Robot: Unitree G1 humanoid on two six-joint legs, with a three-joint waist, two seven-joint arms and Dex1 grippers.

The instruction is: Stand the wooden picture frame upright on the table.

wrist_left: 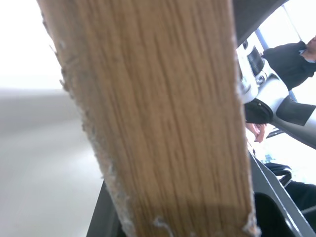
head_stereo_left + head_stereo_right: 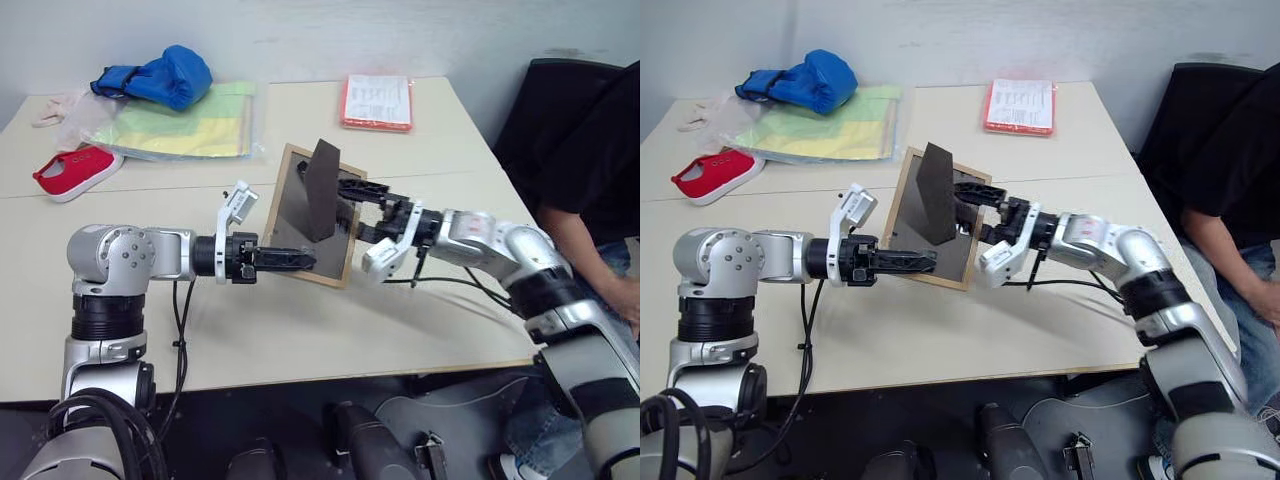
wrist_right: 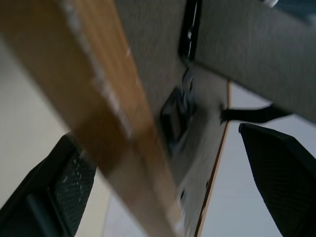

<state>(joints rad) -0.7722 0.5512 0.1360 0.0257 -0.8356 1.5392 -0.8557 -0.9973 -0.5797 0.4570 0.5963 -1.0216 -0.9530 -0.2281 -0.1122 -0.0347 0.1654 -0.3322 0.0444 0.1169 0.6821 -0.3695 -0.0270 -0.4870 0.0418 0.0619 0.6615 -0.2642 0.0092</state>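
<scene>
The wooden picture frame (image 2: 290,218) hangs tilted above the table (image 2: 300,340), its dark back board facing me and its fold-out stand (image 2: 322,190) sticking out. My left gripper (image 2: 300,261) is shut on the frame's left edge, whose light wood (image 1: 158,123) looms close in the left wrist view. From the right, my right gripper (image 2: 353,212) stands open around the frame's right edge. In the right wrist view its fingers (image 3: 54,192) are spread wide on either side of the wood rim (image 3: 98,98). The picture side is hidden.
At the back left lie a blue bundle (image 2: 160,75), a plastic sleeve of yellow-green sheets (image 2: 190,125) and a red-and-white item (image 2: 72,170). A red-edged paper pad (image 2: 378,100) lies at the back. A person in black (image 2: 590,150) sits at the table's right side.
</scene>
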